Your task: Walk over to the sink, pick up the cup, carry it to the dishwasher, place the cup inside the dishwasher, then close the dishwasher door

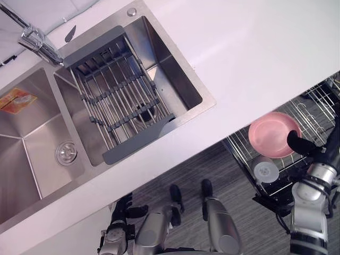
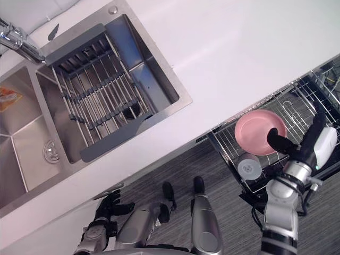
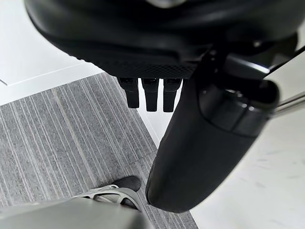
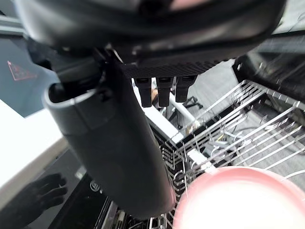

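Right eye view, cup (image 2: 248, 168): round, pale, in wire rack (image 2: 226, 142) beside smooth pink bowl (image 2: 256, 130).
Right hand (image 2: 319, 146): fingers straight, empty, by rack.
Left hand (image 2: 106, 210): relaxed, empty.

**Cup racked, dishwasher standing open**

The cup (image 1: 264, 170), small, round and pale grey-white, stands in the dishwasher rack (image 2: 224, 141), just past the front edge of the white counter (image 1: 255, 64). Whether its mouth faces up cannot be told. The wire rack is pulled out from under that counter. The steel two-basin sink (image 1: 175, 79) is set into the counter's top.
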{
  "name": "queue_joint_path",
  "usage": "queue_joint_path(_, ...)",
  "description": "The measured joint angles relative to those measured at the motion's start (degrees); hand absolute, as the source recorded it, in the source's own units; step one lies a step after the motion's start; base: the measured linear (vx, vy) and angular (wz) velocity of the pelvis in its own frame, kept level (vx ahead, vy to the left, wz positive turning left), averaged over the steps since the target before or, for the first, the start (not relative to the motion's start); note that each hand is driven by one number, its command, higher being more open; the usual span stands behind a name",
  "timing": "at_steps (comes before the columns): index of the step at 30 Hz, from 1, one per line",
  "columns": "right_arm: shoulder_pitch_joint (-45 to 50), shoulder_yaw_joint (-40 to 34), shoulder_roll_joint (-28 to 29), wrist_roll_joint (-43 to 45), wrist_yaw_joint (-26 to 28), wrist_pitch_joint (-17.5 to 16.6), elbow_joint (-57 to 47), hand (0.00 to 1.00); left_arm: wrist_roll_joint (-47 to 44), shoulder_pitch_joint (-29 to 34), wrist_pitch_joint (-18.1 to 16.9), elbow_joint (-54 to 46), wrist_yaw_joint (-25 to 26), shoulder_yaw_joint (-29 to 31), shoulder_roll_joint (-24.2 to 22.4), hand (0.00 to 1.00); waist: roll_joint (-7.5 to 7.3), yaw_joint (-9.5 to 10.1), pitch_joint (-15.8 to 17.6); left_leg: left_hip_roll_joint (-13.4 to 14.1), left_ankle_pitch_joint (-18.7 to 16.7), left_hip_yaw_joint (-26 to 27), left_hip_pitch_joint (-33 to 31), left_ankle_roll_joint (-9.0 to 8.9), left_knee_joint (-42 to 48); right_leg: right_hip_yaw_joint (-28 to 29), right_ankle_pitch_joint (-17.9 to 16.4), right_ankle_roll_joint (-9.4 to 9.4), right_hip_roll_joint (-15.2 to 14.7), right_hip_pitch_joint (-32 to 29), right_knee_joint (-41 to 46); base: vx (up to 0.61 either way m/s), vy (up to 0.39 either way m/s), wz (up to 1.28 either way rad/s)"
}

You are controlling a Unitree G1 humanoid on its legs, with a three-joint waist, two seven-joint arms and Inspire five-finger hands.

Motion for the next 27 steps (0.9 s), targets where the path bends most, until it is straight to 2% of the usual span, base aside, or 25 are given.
queue_joint_path(8, 7.9, -1.8, 4.1, 5.4, 1.9, -1.9, -1.0, 0.9, 0.0, 0.2, 2.2, 0.2, -0.9, 1.7, 0.0, 0.9, -0.85, -0.15, -0.6, 1.1, -2.2, -0.1, 0.8, -0.19, 3.1, -0.4, -0.4, -0.1, 0.5, 2.5, -0.5, 0.0, 0.0, 0.01)
queue_joint_path(16, 14.7, -7.7, 10.0, 16.8, 4.1, -4.7, -0.5, 0.9, 0.6, 2.5, 4.6, 1.1, -1.3, 4.0, 0.4, 0.9, -2.98, -0.76, -5.0, 1.7, -3.0, -0.6, 3.4, -0.75, 3.0, -1.4, -1.1, -0.36, 0.8, 6.0, -1.8, 0.02, -0.007, 0.04)
queue_joint_path(21, 16.7, -8.9, 11.0, 25.9, 5.5, -6.0, 6.7, 0.9, 2.3, 4.8, 4.7, 1.5, -1.4, 4.0, 0.4, 0.9, -3.47, -0.93, -9.0, 1.8, -3.5, -0.4, 4.4, -0.89, 3.0, -1.6, -1.1, -0.37, 1.0, 7.3, -3.0, 0.0, 0.0, -0.01)
queue_joint_path(27, 16.5, -8.9, 11.8, 36.3, 8.1, -6.8, 13.6, 0.9, 3.2, 5.2, 4.5, 1.5, -1.4, 4.1, 0.2, 0.9, -3.34, -0.92, -10.5, 1.9, -3.5, -0.5, 5.2, -0.93, 2.8, -1.9, -1.1, -0.44, 0.9, 8.0, -3.0, 0.0, 0.0, 0.0)
